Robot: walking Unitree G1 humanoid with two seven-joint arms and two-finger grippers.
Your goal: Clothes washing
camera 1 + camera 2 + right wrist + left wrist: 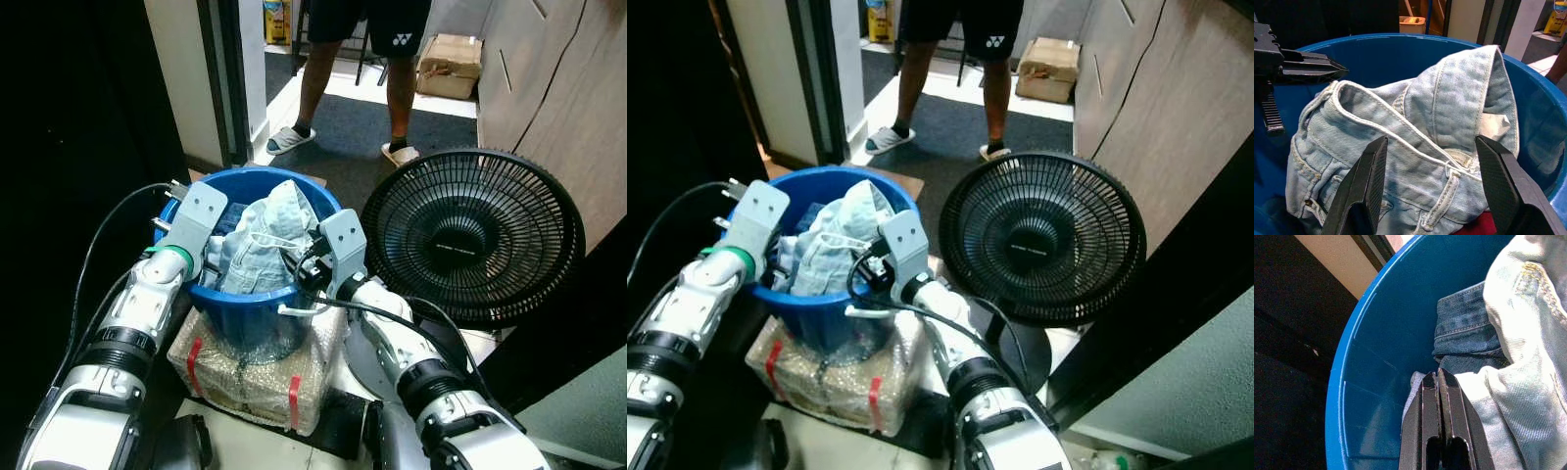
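Blue tub (257, 299) sits on a wrapped bundle (257, 377) w/ red tape, straight ahead of the robot at 12. Inside: pale jeans (266, 240) heaped on top, darker denim (1464, 328) under them toward the L side, bit of red cloth (1476, 229) low down.

L gripper (1440, 382) is inside the tub at its 9 o'clock wall, fingers pressed together w/ nothing between them, tips touching the edge of the pale jeans.

R gripper (1432, 183) at the tub's 3 o'clock rim, fingers spread wide, one each side of the jeans waistband, not clamped.

Black fan (473, 235) lies tilted at 2 o'clock, just beside the tub. Person (367, 59) in dark shorts stands at 12, well back on the dark mat (392, 137). Cardboard box (449, 65) behind them at 1.
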